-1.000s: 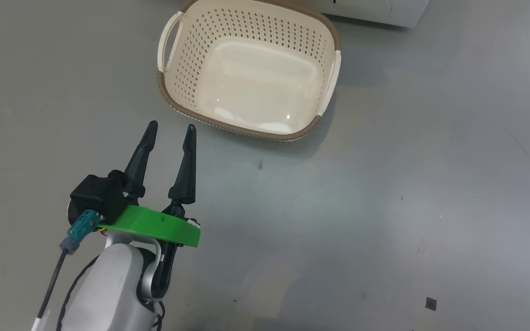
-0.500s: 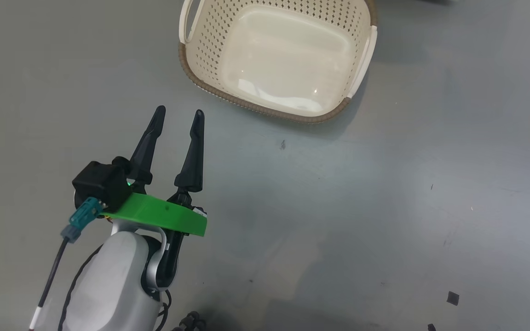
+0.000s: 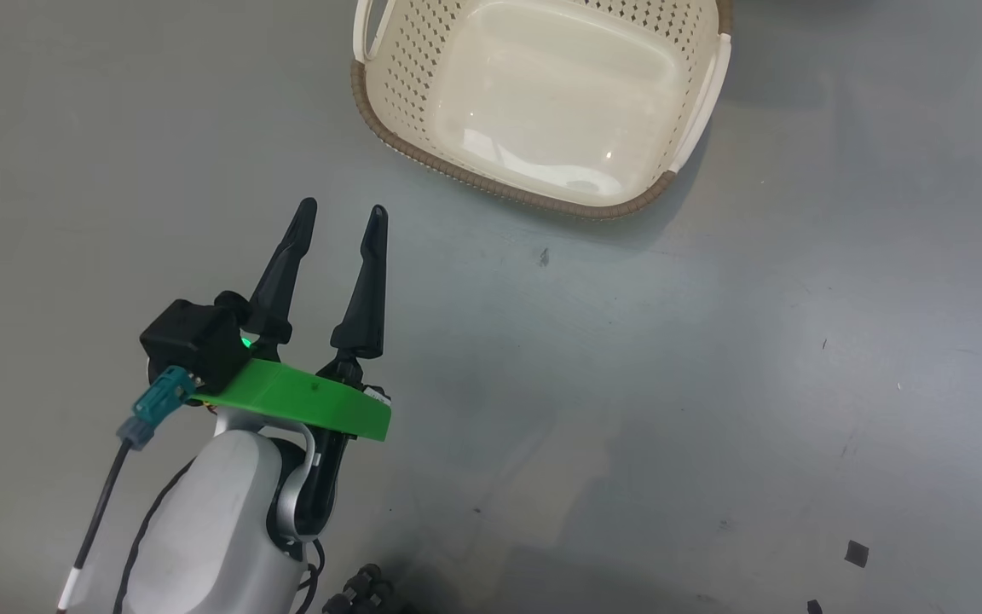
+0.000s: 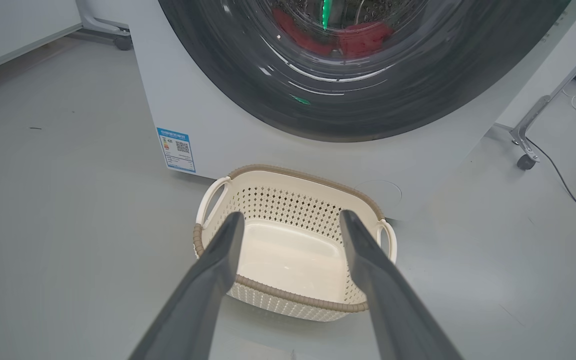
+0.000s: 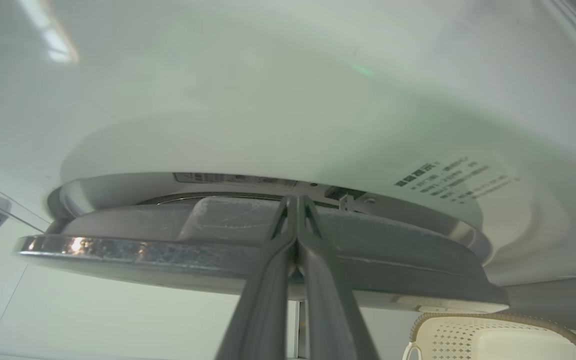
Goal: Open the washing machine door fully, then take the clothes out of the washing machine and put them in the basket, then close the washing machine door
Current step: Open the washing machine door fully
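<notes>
Spread and empty on left claw (image 3: 343, 208), angled down, basket (image 3: 491, 180) just beyond tips. Pressed together on right claw (image 5: 297, 197), tips at door (image 5: 168, 250) edge.

Soft, even overhead light casts faint shadows on the floor (image 3: 713, 384), glints in the basket (image 3: 406, 85), and the washing machine door (image 4: 248, 95) looks smeared.
</notes>
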`<state>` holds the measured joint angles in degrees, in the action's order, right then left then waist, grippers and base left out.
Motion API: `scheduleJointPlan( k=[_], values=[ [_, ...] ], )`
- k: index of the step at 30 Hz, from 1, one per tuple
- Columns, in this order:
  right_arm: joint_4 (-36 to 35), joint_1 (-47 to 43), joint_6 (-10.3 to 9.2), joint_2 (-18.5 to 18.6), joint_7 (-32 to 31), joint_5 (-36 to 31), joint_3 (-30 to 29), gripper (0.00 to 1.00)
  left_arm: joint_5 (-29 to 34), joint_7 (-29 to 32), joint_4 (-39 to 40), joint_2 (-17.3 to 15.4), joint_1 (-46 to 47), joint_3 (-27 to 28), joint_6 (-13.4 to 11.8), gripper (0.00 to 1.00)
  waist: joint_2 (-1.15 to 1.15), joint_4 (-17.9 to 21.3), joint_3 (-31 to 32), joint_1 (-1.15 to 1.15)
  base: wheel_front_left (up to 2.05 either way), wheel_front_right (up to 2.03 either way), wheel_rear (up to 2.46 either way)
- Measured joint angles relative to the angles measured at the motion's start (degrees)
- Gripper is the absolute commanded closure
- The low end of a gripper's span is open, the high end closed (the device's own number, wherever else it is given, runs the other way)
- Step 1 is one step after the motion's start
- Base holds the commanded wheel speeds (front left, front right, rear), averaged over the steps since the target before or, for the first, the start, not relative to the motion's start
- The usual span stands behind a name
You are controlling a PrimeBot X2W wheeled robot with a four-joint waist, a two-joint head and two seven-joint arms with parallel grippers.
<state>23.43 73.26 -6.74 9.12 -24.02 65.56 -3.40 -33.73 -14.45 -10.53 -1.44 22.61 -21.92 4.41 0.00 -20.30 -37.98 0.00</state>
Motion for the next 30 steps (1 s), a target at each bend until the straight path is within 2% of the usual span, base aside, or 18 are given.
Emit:
scheduleJointPlan(
  k=[17,30],
  values=[
    [7.57,6.08,-0.48,-1.4,-3.44,5.3,-3.6,1.0,-0.45,0.0,0.41,0.05,-0.01,-0.38,0.0,0.0,0.0,-0.22,-0.36,0.0,0.0,0.0,0.0],
    [15.13,9.29,-0.49,-0.6,-7.94,7.58,-5.89,1.0,-0.49,0.0,0.8,0.07,-0.01,-0.68,0.14,0.0,0.0,-0.47,-0.99,0.0,0.0,0.0,0.0]
  ],
)
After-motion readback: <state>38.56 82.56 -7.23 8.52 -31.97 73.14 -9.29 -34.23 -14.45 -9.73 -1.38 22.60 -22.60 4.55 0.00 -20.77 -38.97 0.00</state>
